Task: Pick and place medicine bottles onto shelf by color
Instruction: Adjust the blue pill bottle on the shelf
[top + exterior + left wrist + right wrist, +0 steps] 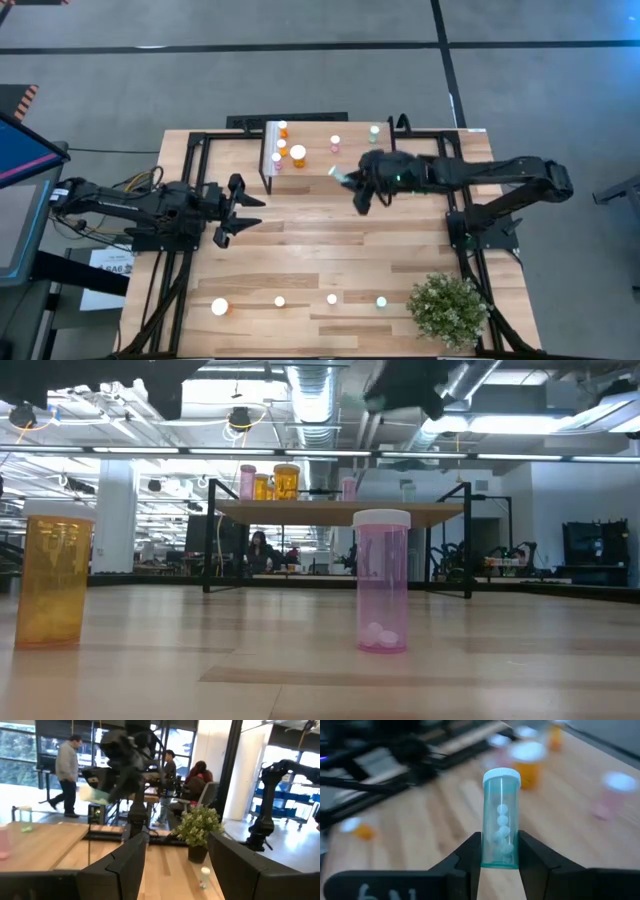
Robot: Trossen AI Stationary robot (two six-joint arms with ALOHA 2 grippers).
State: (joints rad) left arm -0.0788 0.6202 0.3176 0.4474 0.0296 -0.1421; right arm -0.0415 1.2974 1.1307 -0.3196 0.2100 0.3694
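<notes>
My right gripper (356,186) is shut on a teal medicine bottle (501,815) with a white cap, in the air just off the shelf's near edge. The shelf (320,165), a light wood top on black legs, carries orange bottles (298,155), pink bottles (335,143) and a teal one (374,130), all standing upright. Near the table's front edge stand an orange bottle (219,307), a pink one (382,580) and a teal one (381,301). My left gripper (240,207) waits open at the table's left, with nothing between its fingers. My right gripper pinches the teal bottle's bottom end (500,856) between its two fingers, one on either side of the body. The fingers come from the table's right, slanting down. The bottle sticks out along the fingers, cap end (502,776) away from the gripper, lifted clear of table and shelf.
A green potted plant (447,308) stands at the near right corner. Black frames (480,225) hold the arms at both sides. The middle of the wooden table (320,245) is bare. People show in the room behind the table.
</notes>
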